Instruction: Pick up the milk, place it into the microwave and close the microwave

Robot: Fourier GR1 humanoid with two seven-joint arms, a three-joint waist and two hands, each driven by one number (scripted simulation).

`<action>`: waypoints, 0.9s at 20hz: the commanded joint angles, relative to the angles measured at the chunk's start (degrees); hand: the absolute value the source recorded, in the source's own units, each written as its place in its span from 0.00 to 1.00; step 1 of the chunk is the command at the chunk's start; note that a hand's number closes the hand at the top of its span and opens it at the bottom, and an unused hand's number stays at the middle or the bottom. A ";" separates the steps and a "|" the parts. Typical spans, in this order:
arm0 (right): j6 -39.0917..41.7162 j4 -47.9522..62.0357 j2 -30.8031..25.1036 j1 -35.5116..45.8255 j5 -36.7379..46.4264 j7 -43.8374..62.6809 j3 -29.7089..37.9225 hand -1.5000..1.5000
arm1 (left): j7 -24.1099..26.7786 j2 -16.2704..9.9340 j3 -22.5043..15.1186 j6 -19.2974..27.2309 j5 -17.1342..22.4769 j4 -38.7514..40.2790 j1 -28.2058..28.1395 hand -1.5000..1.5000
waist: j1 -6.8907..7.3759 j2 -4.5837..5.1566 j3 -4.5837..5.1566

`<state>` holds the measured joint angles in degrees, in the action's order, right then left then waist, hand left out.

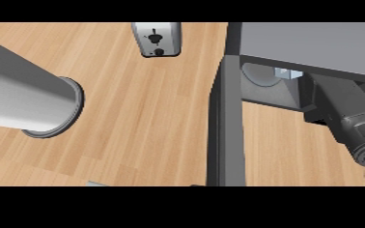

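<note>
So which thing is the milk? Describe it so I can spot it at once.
Start at the grey microwave on the counter's right, its door swung open. Look inside the cavity, beside the round turntable plate. The milk is the small pale blue-white carton there, at the right hand's tip.

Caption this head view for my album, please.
Right arm reaching into the open microwave on a wooden counter, toaster nearby.

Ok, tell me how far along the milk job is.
Done: the milk is inside the microwave, beside its turntable. In hand: the right hand is in there next to it; release unclear. Left: withdraw, then shut the door, which stands open.
</note>
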<state>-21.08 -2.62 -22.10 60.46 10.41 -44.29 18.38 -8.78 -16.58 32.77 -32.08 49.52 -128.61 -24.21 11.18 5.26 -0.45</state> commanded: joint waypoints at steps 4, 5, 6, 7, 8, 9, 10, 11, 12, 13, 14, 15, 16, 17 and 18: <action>1.80 -1.18 -0.60 3.31 -1.22 2.22 1.05 0.00 | -0.21 -0.47 -0.31 -0.24 -1.28 1.29 1.02 0.00 | 0.83 0.42 -0.17; 3.71 -2.00 0.93 3.83 -1.62 0.88 1.34 0.00 | -0.29 -0.36 -0.75 0.23 -1.76 1.45 1.68 0.00 | 0.48 0.41 -0.23; 4.66 -1.75 1.61 3.85 -1.42 1.04 1.09 0.00 | -0.81 -0.60 -1.01 0.14 -1.28 1.13 1.26 0.00 | 1.22 0.39 -0.25; 5.08 -1.43 2.66 4.14 0.31 0.84 -0.67 0.00 | -0.72 -0.84 -1.50 -0.48 -1.86 1.62 1.82 0.00 | 1.48 0.55 -0.09; 7.03 0.13 2.33 4.58 0.69 3.84 -1.07 0.00 | -0.51 -0.74 -1.36 -0.62 -1.76 1.75 1.83 0.00 | 1.84 0.31 0.03; 5.41 0.72 2.23 5.72 2.62 5.80 -2.93 0.00 | -0.68 -1.21 -1.21 -0.41 -2.21 1.98 2.34 0.00 | 2.14 0.28 0.19; 4.76 1.31 2.70 5.48 3.73 6.69 -4.06 0.00 | -0.61 -0.61 -1.58 0.10 -3.08 1.52 2.60 0.00 | 1.91 0.15 0.21; 4.30 1.27 2.68 6.82 3.90 8.18 -4.23 0.00 | -0.48 -1.12 -1.79 -0.76 -2.14 2.19 2.92 0.00 | 2.48 0.07 0.30; 3.97 1.41 3.02 5.98 4.24 8.01 -4.61 0.00 | -0.30 -0.60 -1.93 -1.07 -3.40 1.87 2.54 0.00 | 2.27 -0.12 0.26; 3.15 1.10 3.70 6.91 4.48 8.58 -4.90 0.00 | -0.69 -1.30 -1.87 -0.36 -2.61 2.39 3.47 0.00 | 2.00 -0.14 0.23; 2.57 1.22 3.63 7.51 4.35 9.94 -4.82 0.00 | -1.14 -1.46 -2.30 -0.71 -2.78 2.85 3.16 0.00 | 1.78 -0.32 0.27; 0.39 1.05 5.85 7.59 4.67 9.78 -5.20 0.00 | -1.00 -0.99 -3.10 0.25 -3.29 1.82 4.44 0.00 | 1.67 -0.19 0.20; -0.32 1.13 5.88 7.83 3.77 10.95 -4.34 0.00 | -0.84 -1.19 -2.22 -0.35 -3.14 2.32 3.62 0.00 | 2.34 -0.53 0.24; -0.70 0.56 6.36 9.56 3.40 11.80 -4.03 0.00 | -0.85 -0.82 -2.83 -0.51 -3.40 3.67 3.81 0.00 | 2.60 -0.38 0.36; -1.68 0.91 7.60 8.62 3.70 11.75 -4.40 0.00 | -0.80 -1.76 -1.75 -1.29 -2.93 4.22 3.41 0.00 | 2.74 -0.82 0.36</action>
<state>-19.76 -1.68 -17.95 63.92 12.80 -37.09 15.25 -9.54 -17.73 30.65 -32.64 46.64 -125.82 -20.89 12.23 5.67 -2.10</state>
